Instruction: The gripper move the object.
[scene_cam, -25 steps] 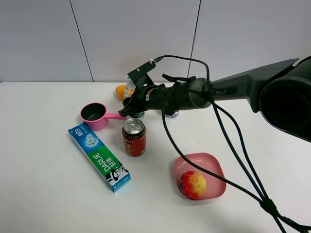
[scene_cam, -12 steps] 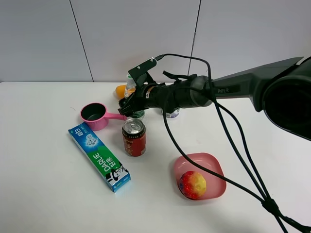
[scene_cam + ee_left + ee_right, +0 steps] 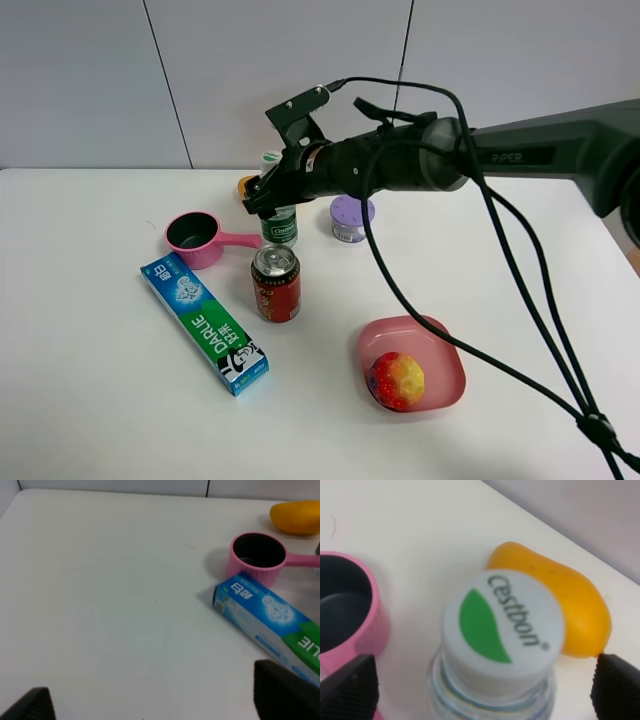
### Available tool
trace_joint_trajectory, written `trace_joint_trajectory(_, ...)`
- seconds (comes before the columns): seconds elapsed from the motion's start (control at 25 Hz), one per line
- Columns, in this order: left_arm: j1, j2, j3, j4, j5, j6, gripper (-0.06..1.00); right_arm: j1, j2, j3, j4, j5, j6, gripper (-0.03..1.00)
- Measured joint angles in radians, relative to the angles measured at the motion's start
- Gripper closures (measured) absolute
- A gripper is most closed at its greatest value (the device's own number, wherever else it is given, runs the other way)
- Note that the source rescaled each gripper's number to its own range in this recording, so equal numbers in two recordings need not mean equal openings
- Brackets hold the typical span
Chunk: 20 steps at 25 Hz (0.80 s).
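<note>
The cap of the water bottle (image 3: pixel 502 630) reads "cestbon" in dark letters beside a green leaf shape on white, plain in the right wrist view. Lower down, its green label (image 3: pixel 282 231) carries white print too small to read. The blue and green toothpaste box (image 3: pixel 204 322) shows "DARLIE" in white capitals, with Chinese characters toward its far end. In the left wrist view the frame cuts the box off. Pale lettering on the dark arm (image 3: pixel 520 155) looks like "PIPER", though it is small. The print on the red can (image 3: pixel 276 284) cannot be made out.

The bottle is clear plastic, slim and taller than the can. It stands at the far middle of the bench (image 3: pixel 90 400), just beyond the can, right of the pink ladle (image 3: pixel 194 238) and left of a purple-lidded tub (image 3: pixel 351 218). The right pincer (image 3: pixel 482 687) straddles it below the cap. Its black fingers (image 3: pixel 350 685) sit wide on either side with a gap between each and the bottle, so the jaws are apart and grip nothing. From the high camera the pincer hides the bottle's shoulder, and an orange-yellow fruit (image 3: pixel 570 605) just beyond is mostly hidden.

The left pincer (image 3: pixel 160 700) is likewise spread wide, only its two tips showing. A pink bowl (image 3: pixel 440 345) at the near right holds a red-and-yellow fruit (image 3: pixel 397 380).
</note>
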Motion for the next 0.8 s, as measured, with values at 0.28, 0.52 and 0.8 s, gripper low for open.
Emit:
trace_joint_trajectory(0.28,0.000,0.000,0.000,0.000,0.000,0.000,-0.06,0.000,-0.177,0.000,-0.029,0.105,0.007,0.00)
trace_joint_trajectory(0.52,0.000,0.000,0.000,0.000,0.000,0.000,-0.06,-0.010,-0.343,0.000,-0.097,0.207,0.035,0.00)
trace_joint_trajectory(0.8,0.000,0.000,0.000,0.000,0.000,0.000,-0.06,-0.133,-0.515,0.000,-0.169,0.314,0.084,0.00)
